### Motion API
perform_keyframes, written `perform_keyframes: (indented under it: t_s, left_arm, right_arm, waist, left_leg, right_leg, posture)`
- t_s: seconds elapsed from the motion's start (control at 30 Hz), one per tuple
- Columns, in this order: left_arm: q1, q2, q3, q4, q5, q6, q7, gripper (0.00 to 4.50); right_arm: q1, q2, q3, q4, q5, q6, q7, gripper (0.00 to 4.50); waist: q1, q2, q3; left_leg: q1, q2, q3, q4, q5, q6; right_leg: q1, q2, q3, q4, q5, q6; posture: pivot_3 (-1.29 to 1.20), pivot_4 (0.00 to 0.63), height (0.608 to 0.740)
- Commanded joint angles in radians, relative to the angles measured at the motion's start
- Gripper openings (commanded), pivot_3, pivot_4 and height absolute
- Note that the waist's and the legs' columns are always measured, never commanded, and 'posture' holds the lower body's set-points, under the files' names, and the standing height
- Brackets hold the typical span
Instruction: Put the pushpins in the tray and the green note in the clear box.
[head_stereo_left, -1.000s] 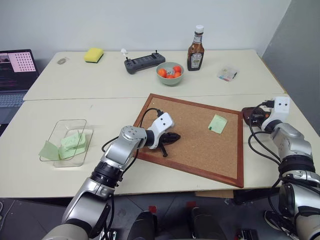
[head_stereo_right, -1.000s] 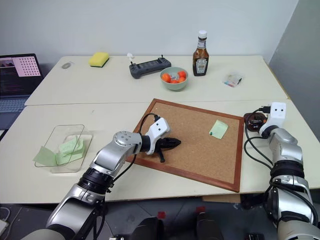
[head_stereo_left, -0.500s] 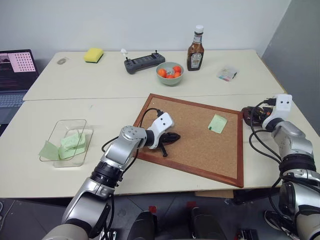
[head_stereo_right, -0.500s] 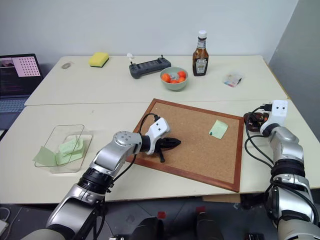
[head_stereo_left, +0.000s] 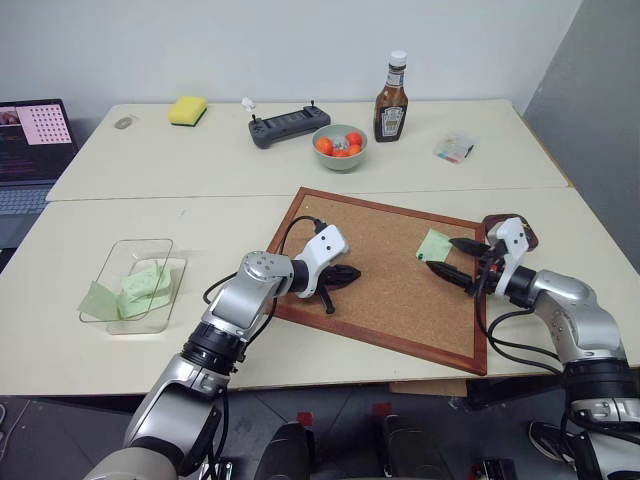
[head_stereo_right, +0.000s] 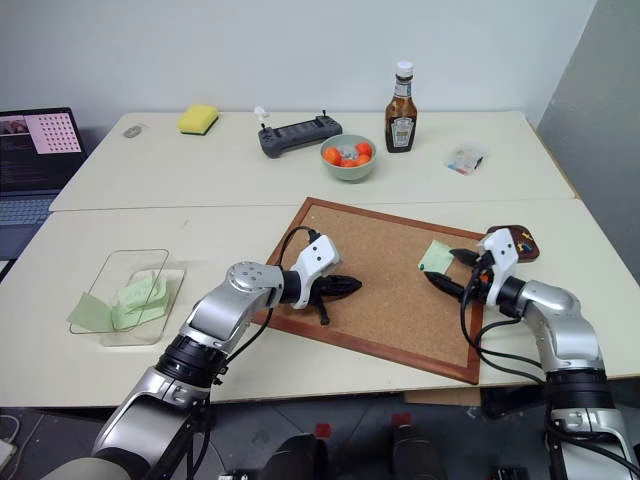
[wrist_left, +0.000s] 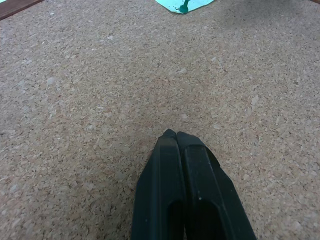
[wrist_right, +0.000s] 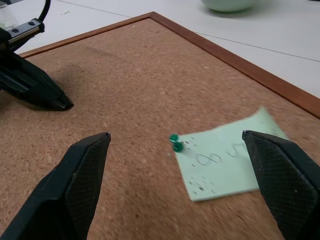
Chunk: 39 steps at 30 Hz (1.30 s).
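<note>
Nearest, the left claw (head_stereo_left: 345, 273) rests on the cork board (head_stereo_left: 385, 330) with its fingers pressed together, holding nothing; it looks placed there to pin the board down so it won't slide.

Further right, the right claw (head_stereo_left: 458, 262) is spread wide, its two fingers straddling the green note (head_stereo_left: 434, 246), which is fixed to the cork by a green-headed pin (wrist_right: 175, 142) at one corner. That wide stance suggests it is lining up on the pin, since the note cannot come free before it.

Just beyond, off the board's right edge, sits the tray (head_stereo_right: 518, 240), with small coloured bits in it.

Far left on the worktop (head_stereo_left: 150, 170), the clear box (head_stereo_left: 135, 282) already holds green slips.
</note>
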Motion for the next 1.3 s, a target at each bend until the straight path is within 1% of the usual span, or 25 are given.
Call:
perform_keyframes:
  t_s: [0.03, 0.27, 0.3, 0.33, 0.47, 0.5, 0.6, 0.63, 0.67, 0.73, 0.8, 0.9, 0.97, 1.3]
  left_arm:
    - [0.010, 0.003, -0.019, -0.003, 0.013, 0.004, -0.006, 0.00]
    - [0.006, 0.002, -0.015, -0.001, 0.013, 0.004, -0.003, 0.00]
    - [0.009, 0.004, -0.014, -0.005, 0.012, 0.006, -0.003, 0.00]
    - [0.012, 0.006, -0.013, -0.008, 0.011, 0.007, -0.003, 0.00]
    - [0.019, 0.009, -0.012, -0.016, 0.007, 0.012, -0.005, 0.00]
    - [0.018, 0.007, -0.011, -0.015, 0.007, 0.013, -0.005, 0.00]
    - [0.012, 0.003, -0.010, -0.012, 0.006, 0.013, -0.004, 0.00]
    - [0.010, 0.003, -0.010, -0.010, 0.006, 0.013, -0.004, 0.00]
    - [0.010, 0.002, -0.010, -0.010, 0.006, 0.012, -0.004, 0.00]
    - [0.009, 0.002, -0.011, -0.009, 0.006, 0.012, -0.005, 0.00]
    - [0.007, 0.001, -0.011, -0.008, 0.006, 0.012, -0.005, 0.00]
    - [0.006, 0.001, -0.011, -0.007, 0.007, 0.013, -0.005, 0.00]
    - [0.006, 0.001, -0.010, -0.007, 0.006, 0.014, -0.005, 0.00]
    - [0.004, 0.001, -0.008, -0.001, 0.006, 0.012, -0.004, 0.00]
  right_arm:
    - [-0.044, 0.022, 0.012, 0.020, -0.025, -0.038, -0.013, 4.48]
    - [-0.077, 0.031, 0.030, 0.098, -0.073, -0.090, -0.016, 4.48]
    - [-0.080, 0.031, 0.028, 0.105, -0.075, -0.094, -0.016, 4.11]
    - [-0.081, 0.030, 0.026, 0.109, -0.076, -0.097, -0.014, 4.07]
    - [-0.081, 0.026, 0.028, 0.114, -0.078, -0.108, -0.006, 3.21]
    - [-0.081, 0.026, 0.029, 0.115, -0.079, -0.110, -0.006, 2.87]
    - [-0.087, 0.031, 0.031, 0.119, -0.083, -0.115, -0.013, 2.31]
    - [-0.089, 0.033, 0.032, 0.121, -0.084, -0.116, -0.016, 2.03]
    - [-0.090, 0.034, 0.033, 0.122, -0.085, -0.116, -0.018, 1.94]
    - [-0.093, 0.037, 0.033, 0.124, -0.087, -0.118, -0.020, 1.45]
    - [-0.097, 0.039, 0.034, 0.130, -0.089, -0.120, -0.022, 1.12]
    - [-0.104, 0.045, 0.034, 0.139, -0.091, -0.126, -0.027, 0.41]
    - [-0.106, 0.049, 0.035, 0.144, -0.094, -0.129, -0.027, 0.08]
    - [-0.115, 0.052, 0.024, 0.154, -0.103, -0.139, -0.027, 0.08]
  waist:
    - [0.002, 0.000, 0.000]
    - [0.002, 0.000, 0.000]
    - [0.002, 0.000, 0.000]
    - [0.002, 0.000, 0.000]
    - [0.002, 0.000, 0.000]
    - [0.002, 0.000, 0.000]
    - [0.002, 0.000, 0.000]
    - [0.002, 0.000, 0.000]
    - [0.002, 0.000, 0.000]
    - [0.001, 0.000, 0.000]
    - [0.001, 0.000, 0.000]
    - [0.002, 0.000, 0.000]
    - [0.001, 0.000, 0.000]
    - [0.001, 0.000, 0.000]
  left_leg:
    - [0.000, 0.000, 0.000, 0.000, 0.000, 0.000]
    - [0.000, 0.000, 0.000, 0.000, 0.000, 0.000]
    - [0.000, 0.000, 0.000, 0.000, 0.000, 0.000]
    - [0.000, 0.000, 0.000, 0.000, 0.000, 0.000]
    - [0.000, 0.000, 0.000, 0.000, 0.000, 0.000]
    - [0.000, 0.000, 0.000, 0.000, 0.000, 0.000]
    - [0.000, 0.000, 0.000, 0.000, 0.000, 0.000]
    - [0.000, 0.000, 0.000, 0.000, 0.000, 0.000]
    - [0.000, 0.000, 0.000, 0.000, 0.000, 0.000]
    - [0.000, 0.000, 0.000, 0.000, 0.000, 0.000]
    - [0.000, 0.000, 0.000, 0.000, 0.000, 0.000]
    - [0.000, 0.000, 0.000, 0.000, 0.000, 0.000]
    - [0.000, 0.000, 0.000, 0.000, 0.000, 0.000]
    - [0.000, 0.000, 0.000, 0.000, 0.000, 0.000]
  right_leg:
    - [0.000, 0.000, 0.000, 0.000, 0.000, 0.000]
    - [0.000, 0.000, -0.001, 0.000, 0.000, 0.000]
    - [0.000, 0.000, -0.001, 0.000, 0.000, 0.000]
    - [0.000, 0.000, -0.001, 0.000, 0.000, 0.000]
    - [0.000, 0.000, 0.000, 0.000, 0.000, 0.000]
    - [0.000, 0.000, 0.000, 0.000, 0.000, 0.000]
    - [0.000, 0.000, 0.000, 0.000, 0.000, 0.000]
    - [0.000, 0.000, 0.000, 0.000, 0.000, 0.000]
    - [0.000, 0.000, 0.000, 0.000, 0.000, 0.000]
    - [0.000, 0.000, 0.000, 0.000, 0.000, 0.000]
    - [0.000, 0.000, 0.000, 0.000, 0.000, 0.000]
    - [0.000, 0.000, 0.000, 0.000, 0.000, 0.000]
    - [0.000, 0.000, 0.000, 0.000, 0.000, 0.000]
    - [0.000, 0.000, 0.000, 0.000, 0.000, 0.000]
  posture:
    - [0.00, 0.150, 0.740]
    - [0.00, 0.150, 0.740]
    - [0.00, 0.150, 0.740]
    - [0.00, 0.150, 0.740]
    - [0.00, 0.150, 0.740]
    - [0.00, 0.150, 0.740]
    - [0.00, 0.150, 0.740]
    - [0.00, 0.150, 0.740]
    - [0.00, 0.150, 0.740]
    - [0.00, 0.150, 0.740]
    - [0.00, 0.150, 0.740]
    - [0.00, 0.150, 0.740]
    - [0.00, 0.150, 0.740]
    - [0.00, 0.150, 0.740]
